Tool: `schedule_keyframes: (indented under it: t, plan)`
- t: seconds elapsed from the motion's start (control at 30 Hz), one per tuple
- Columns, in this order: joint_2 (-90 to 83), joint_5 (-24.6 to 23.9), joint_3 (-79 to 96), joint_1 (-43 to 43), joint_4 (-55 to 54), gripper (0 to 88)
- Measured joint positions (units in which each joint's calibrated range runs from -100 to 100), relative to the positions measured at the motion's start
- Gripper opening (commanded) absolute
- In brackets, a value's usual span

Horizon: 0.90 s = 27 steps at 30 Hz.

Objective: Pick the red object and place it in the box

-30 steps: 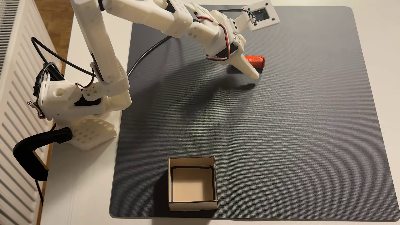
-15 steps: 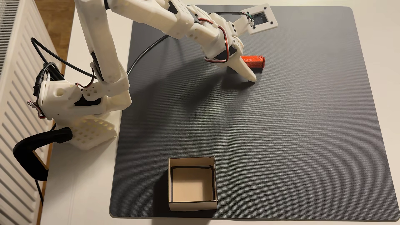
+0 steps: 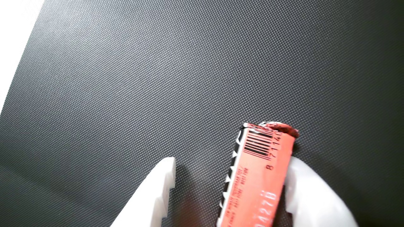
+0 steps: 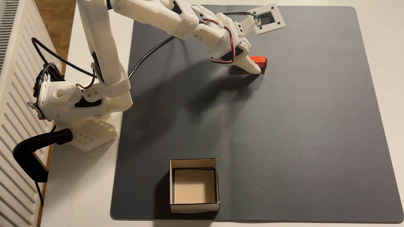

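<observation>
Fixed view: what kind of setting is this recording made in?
Probably a home or hobby desk setup: a white radiator beside the white table, a clamp holding the 3D-printed arm's base, and a dark mat as workspace.

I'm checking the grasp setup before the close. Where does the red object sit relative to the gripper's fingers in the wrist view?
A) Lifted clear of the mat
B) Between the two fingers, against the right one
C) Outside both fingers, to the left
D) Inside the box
B: the red object lies on the mat inside the open gripper, against the right finger, with a gap to the left finger.
</observation>
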Motion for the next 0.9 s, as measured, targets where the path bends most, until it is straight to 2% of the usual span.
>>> schedule_keyframes:
  t: [0.13,0.4,0.9]
  plan:
    - [0.0,0.4,0.0,0.0,0.0,18.3]
    - [0.1,4.0,0.0,1.9,0.1,3.1]
    - [-0.5,4.3,0.7,3.3,0.1,2.9]
